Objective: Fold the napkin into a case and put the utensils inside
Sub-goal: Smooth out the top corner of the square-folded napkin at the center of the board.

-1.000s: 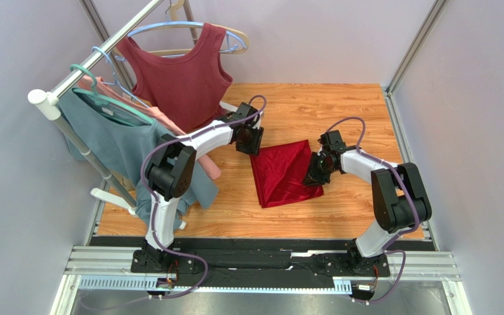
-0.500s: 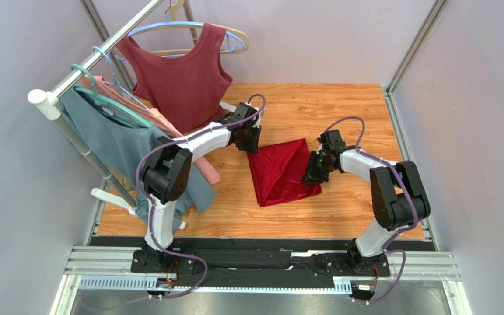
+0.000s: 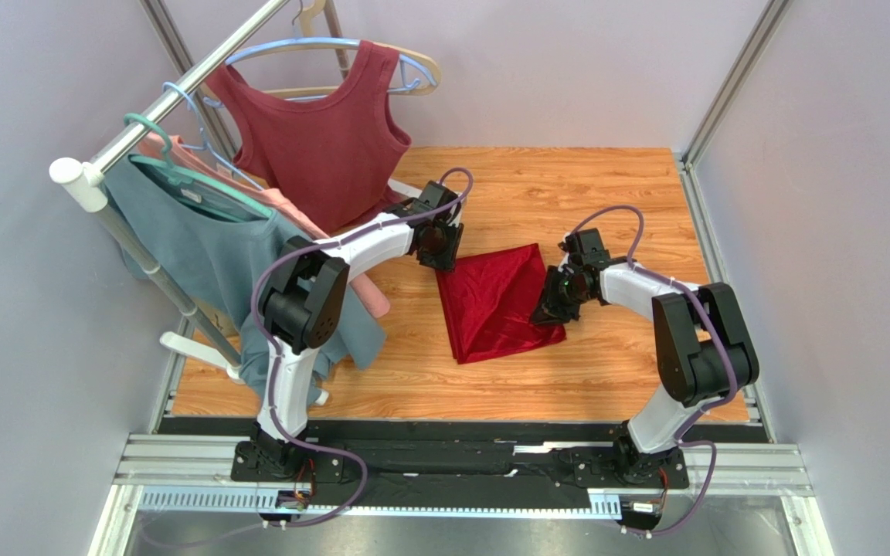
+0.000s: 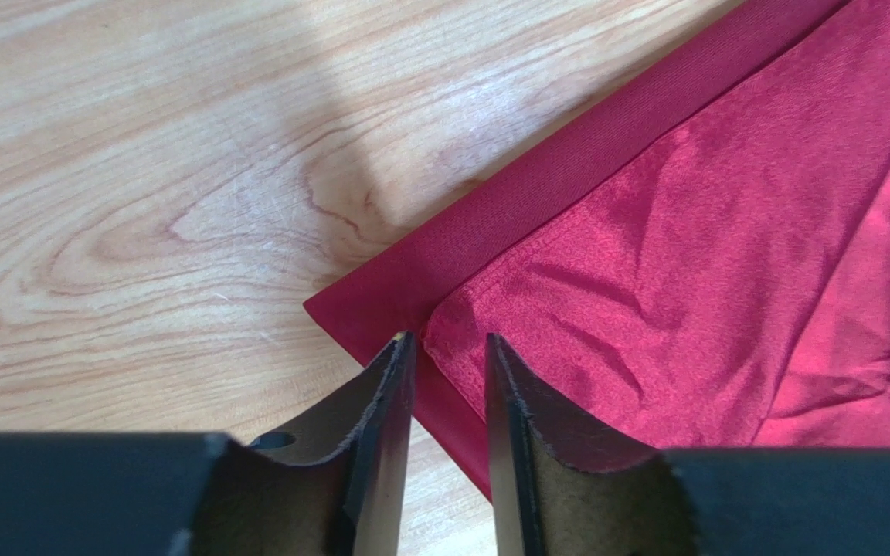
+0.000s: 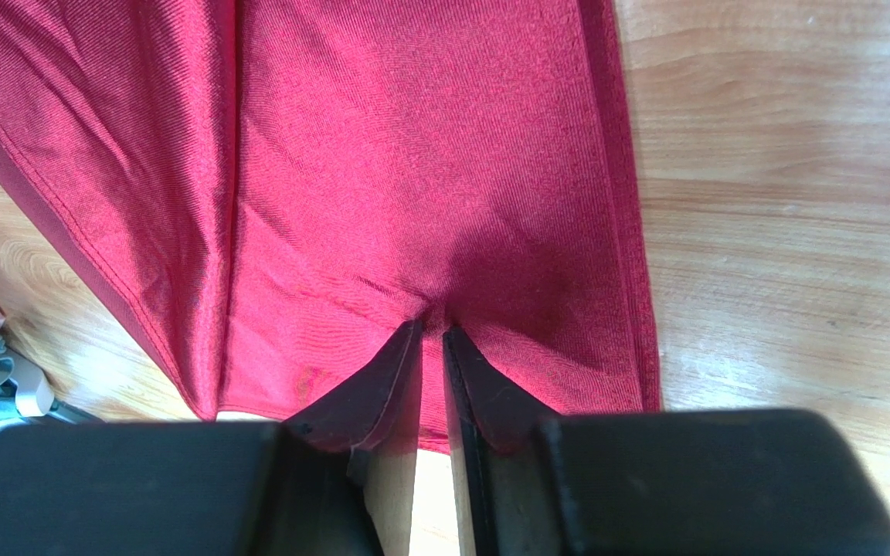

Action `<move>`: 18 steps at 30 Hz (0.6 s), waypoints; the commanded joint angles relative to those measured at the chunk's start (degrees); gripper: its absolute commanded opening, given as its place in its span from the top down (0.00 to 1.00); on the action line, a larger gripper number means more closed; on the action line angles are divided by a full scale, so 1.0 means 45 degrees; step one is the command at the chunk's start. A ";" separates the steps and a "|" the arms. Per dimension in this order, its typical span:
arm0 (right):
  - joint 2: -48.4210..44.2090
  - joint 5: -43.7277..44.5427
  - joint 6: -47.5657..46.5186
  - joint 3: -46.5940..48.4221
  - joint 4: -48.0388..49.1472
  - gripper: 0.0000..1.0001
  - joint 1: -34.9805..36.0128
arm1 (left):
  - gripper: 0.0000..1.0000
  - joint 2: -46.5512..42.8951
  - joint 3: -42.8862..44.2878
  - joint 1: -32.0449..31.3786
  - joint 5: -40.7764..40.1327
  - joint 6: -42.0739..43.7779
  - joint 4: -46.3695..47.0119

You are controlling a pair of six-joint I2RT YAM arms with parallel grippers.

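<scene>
Shifting slightly leftward across the wooden bench (image 3: 601, 191) over the last second, the bright crimson, shiny square cloth napkin (image 3: 496, 304) is being tugged flatter. It is lying part-folded, one flap over the layer beneath, so I judge the case is not yet formed; no utensils are showing. The right claw (image 5: 436, 328) is pinching a pucker of cloth at the napkin's right edge. The left claw (image 4: 447, 338) is standing narrowly apart, its tips straddling the flap's corner at the napkin's left edge, not visibly clamping.
</scene>
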 commanded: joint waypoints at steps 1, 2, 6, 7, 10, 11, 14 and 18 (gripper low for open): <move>0.0540 0.0820 -0.0331 -0.0333 0.0130 0.80 0.0009 | 0.64 0.0310 0.0593 -0.0047 -0.0145 0.0229 -0.0246; 0.0540 0.0801 -0.0331 -0.0333 0.0130 0.80 0.0009 | 0.64 0.0388 0.0632 -0.0047 -0.0164 0.0229 -0.0323; 0.0539 0.0801 -0.0351 -0.0353 0.0150 0.80 -0.0011 | 0.67 0.0583 0.0827 -0.0028 -0.0184 0.0346 -0.0343; 0.0520 0.0801 -0.0351 -0.0334 0.0130 0.80 0.0009 | 0.71 0.0642 0.0886 -0.0027 -0.0203 0.0366 -0.0421; 0.0617 0.0820 -0.0351 -0.0314 0.0130 0.80 0.0009 | 0.83 0.0662 0.1140 -0.0008 -0.0514 0.0463 -0.0558; 0.0637 0.0820 -0.0351 -0.0314 0.0130 0.80 0.0009 | 0.95 0.0526 0.1121 -0.0008 -0.0613 0.0464 -0.0558; 0.0696 0.0801 -0.0331 -0.0314 0.0169 0.81 0.0009 | 1.00 -0.0058 0.0810 -0.0008 -0.1156 0.0560 -0.0287; 0.0715 0.0762 -0.0350 -0.0275 0.0169 0.81 0.0009 | 1.00 -0.0393 0.0788 0.0031 -0.1492 0.0795 -0.0305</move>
